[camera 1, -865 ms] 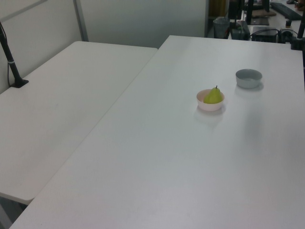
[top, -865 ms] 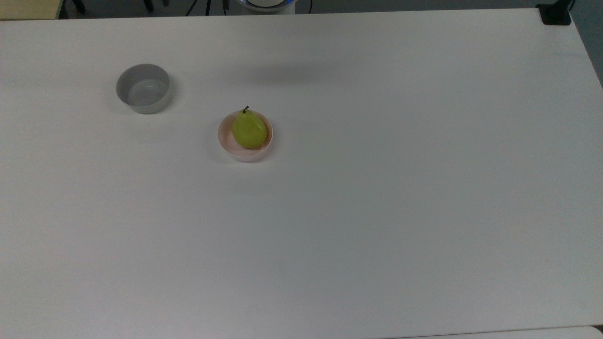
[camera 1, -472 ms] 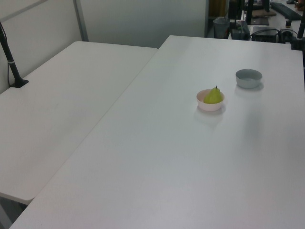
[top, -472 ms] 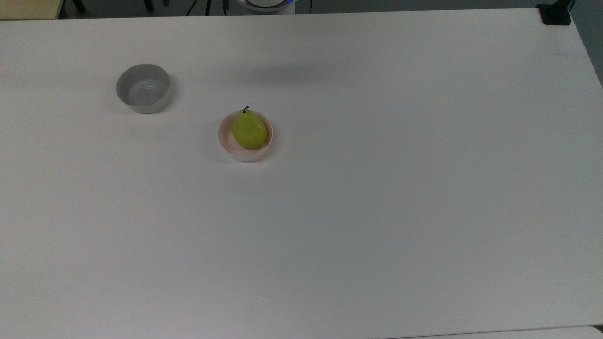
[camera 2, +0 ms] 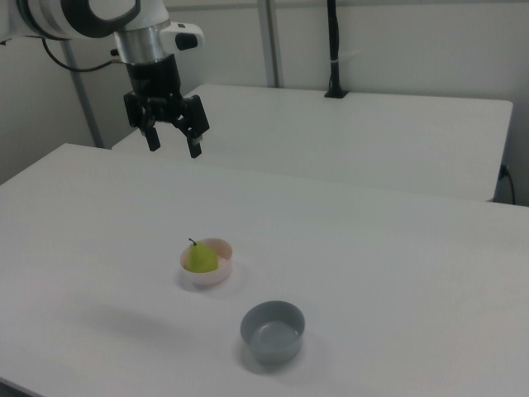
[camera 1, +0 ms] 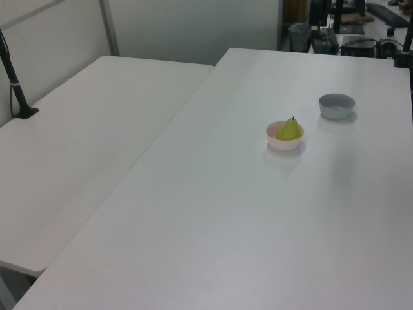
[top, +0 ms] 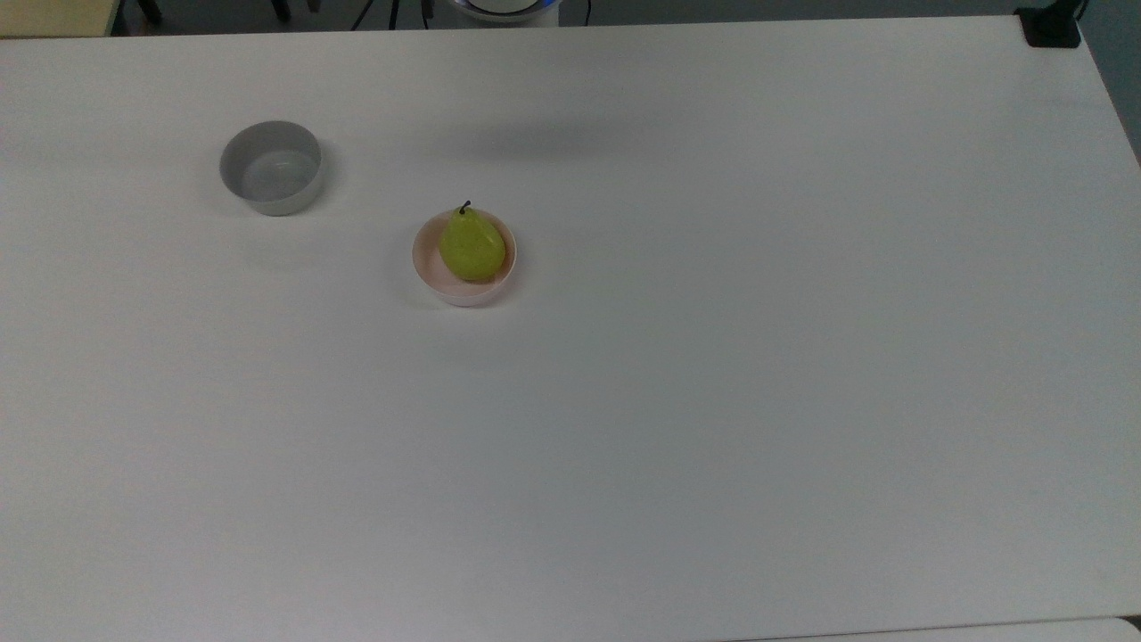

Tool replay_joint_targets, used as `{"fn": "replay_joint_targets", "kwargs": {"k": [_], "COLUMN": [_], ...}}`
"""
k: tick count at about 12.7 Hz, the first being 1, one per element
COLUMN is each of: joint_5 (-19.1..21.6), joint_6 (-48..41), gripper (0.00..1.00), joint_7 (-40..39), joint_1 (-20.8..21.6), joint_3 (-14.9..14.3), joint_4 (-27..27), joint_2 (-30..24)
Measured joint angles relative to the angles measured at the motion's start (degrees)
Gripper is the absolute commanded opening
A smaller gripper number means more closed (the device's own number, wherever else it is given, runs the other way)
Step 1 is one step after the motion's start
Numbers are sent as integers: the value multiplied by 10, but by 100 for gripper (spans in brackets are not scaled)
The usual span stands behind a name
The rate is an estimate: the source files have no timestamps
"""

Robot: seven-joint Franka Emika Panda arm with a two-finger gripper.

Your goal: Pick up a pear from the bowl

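Observation:
A yellow-green pear (top: pixel 471 245) (camera 1: pixel 289 130) (camera 2: pixel 199 257) with a short dark stem rests in the pale pink bowl (top: pixel 426 270) (camera 1: pixel 282 143) (camera 2: pixel 221 268) on the white table. In the right view my gripper (camera 2: pixel 173 144) hangs open high above the table, well up and toward the right view's left of the bowl, with nothing between its fingers.
A grey bowl (top: pixel 270 168) (camera 1: pixel 337 106) (camera 2: pixel 273 332) stands empty a short way from the pink one. A second white table (camera 1: pixel 77 148) adjoins this one. A black post (camera 2: pixel 334 50) stands on the far table, and a black clamp (top: pixel 1052 27) sits at the top view's upper right corner.

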Motion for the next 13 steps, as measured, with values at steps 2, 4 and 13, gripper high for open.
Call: {"fn": "replay_joint_targets", "kwargs": {"k": [2, 4, 13], "joint_5": [0, 0, 0], "joint_6": [0, 0, 0], "gripper": [100, 100, 100], "joint_7": [0, 0, 0], "joint_1": [0, -1, 1], "joint_3": [0, -1, -1], "joint_4": [0, 0, -11], "joint_2": [0, 0, 1]}}
